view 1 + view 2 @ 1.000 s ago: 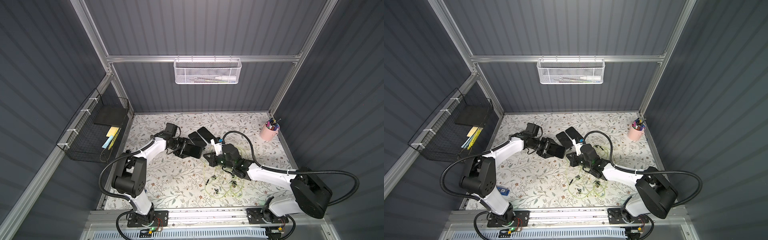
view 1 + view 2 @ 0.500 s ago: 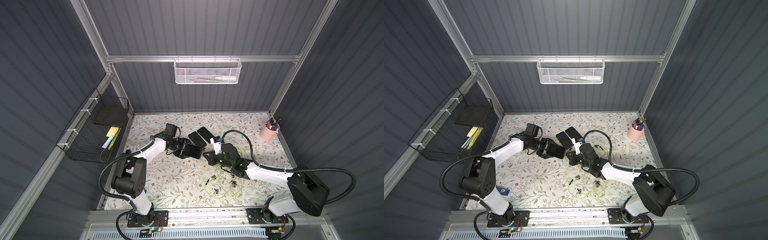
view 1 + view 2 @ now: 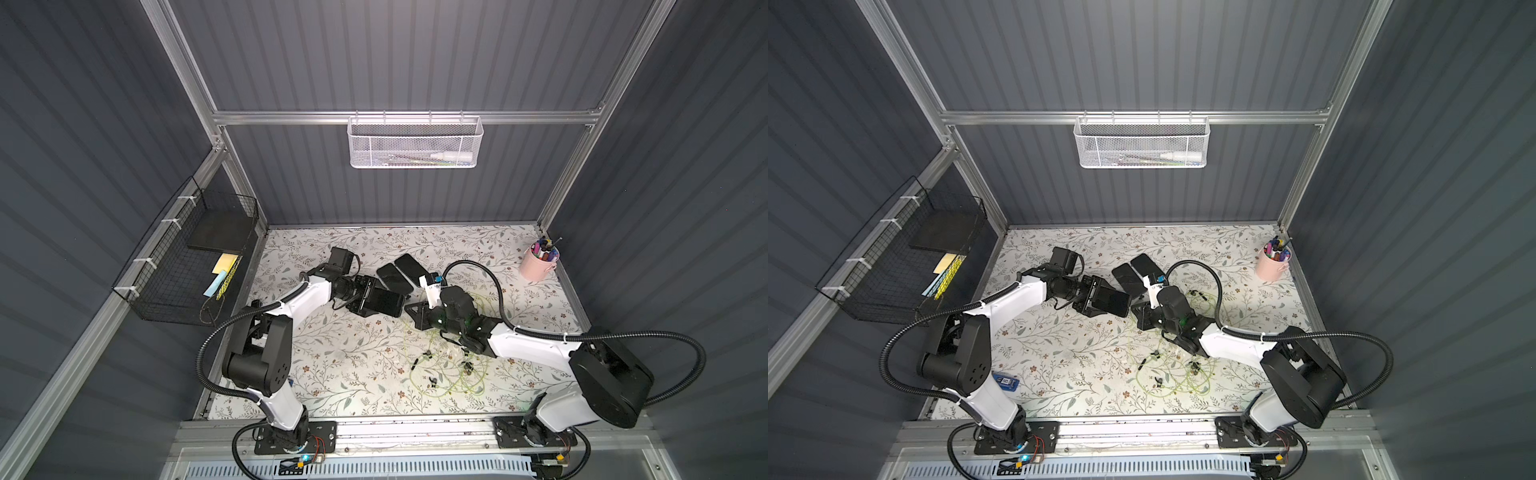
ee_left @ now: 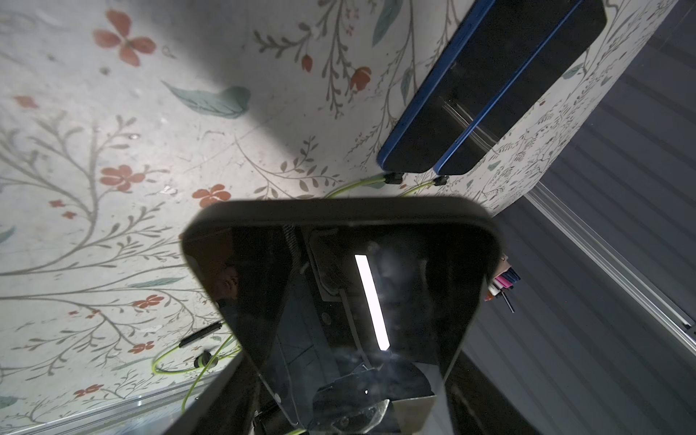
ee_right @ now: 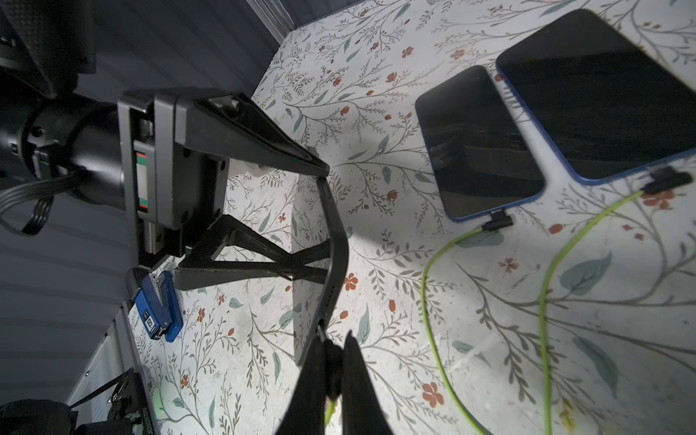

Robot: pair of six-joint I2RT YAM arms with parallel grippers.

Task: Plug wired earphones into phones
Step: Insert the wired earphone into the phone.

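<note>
Yellow-green earphone plug [image 5: 333, 360], pinched tight in our right hand [image 5: 335, 348], meets the port edge of the phone [image 5: 336, 244] our left hand [image 3: 374, 302] clamps above the counter [image 5: 414, 301]; we'd align squarely and push straight.

We see two black phones [image 5: 480, 143] lying flat with green earphones [image 5: 498, 221] plugged in, and a third phone [image 4: 339, 301] up in the air.

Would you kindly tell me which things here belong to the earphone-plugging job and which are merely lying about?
Job: held phone; flat phone; second flat phone; earphone cables; earphone plug.
Lying about: pink pen cup; white mesh basket; black wire basket; blue gadget.
</note>
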